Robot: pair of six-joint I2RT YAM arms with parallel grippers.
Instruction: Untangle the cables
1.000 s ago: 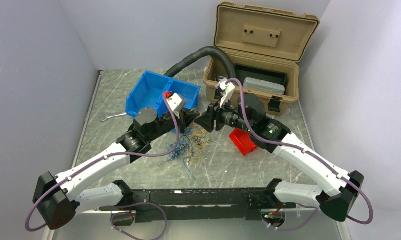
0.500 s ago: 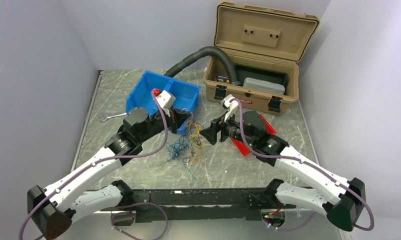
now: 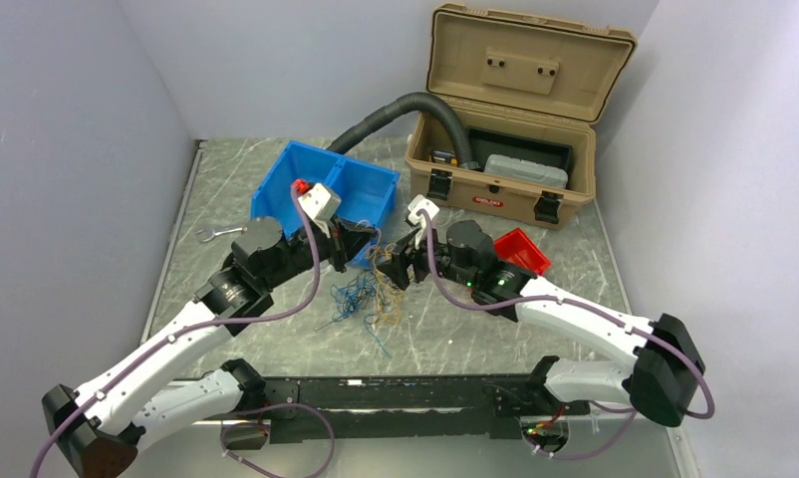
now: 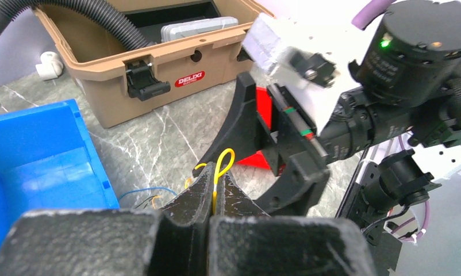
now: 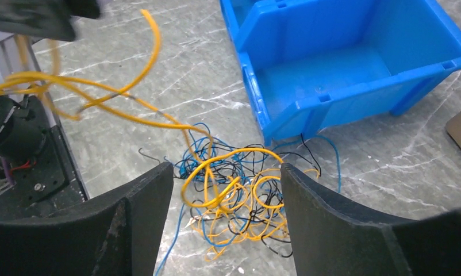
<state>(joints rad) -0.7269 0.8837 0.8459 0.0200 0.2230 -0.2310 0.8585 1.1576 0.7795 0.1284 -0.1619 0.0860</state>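
Observation:
The cables (image 3: 371,296) lie as a tangle of thin yellow, blue and black wires on the marble table in front of the blue bin. My left gripper (image 3: 369,246) is shut on a yellow wire (image 4: 223,159), whose loop sticks out past the fingertips (image 4: 200,183). Yellow strands rise from the heap toward it (image 5: 102,95). My right gripper (image 3: 397,265) is open, and its jaws stand either side of these strands, well above the heap. The two grippers face each other, close together.
A blue two-compartment bin (image 3: 321,184) stands just behind the tangle. An open tan toolbox (image 3: 515,110) is at the back right, with a black corrugated hose (image 3: 391,108) running into it. A small red bin (image 3: 520,249) sits behind the right arm. A wrench (image 3: 216,233) lies at the left.
My right gripper has swung left and down over the tangle. My left gripper has drawn back to the left, still gripping the yellow wire and pulling strands up.

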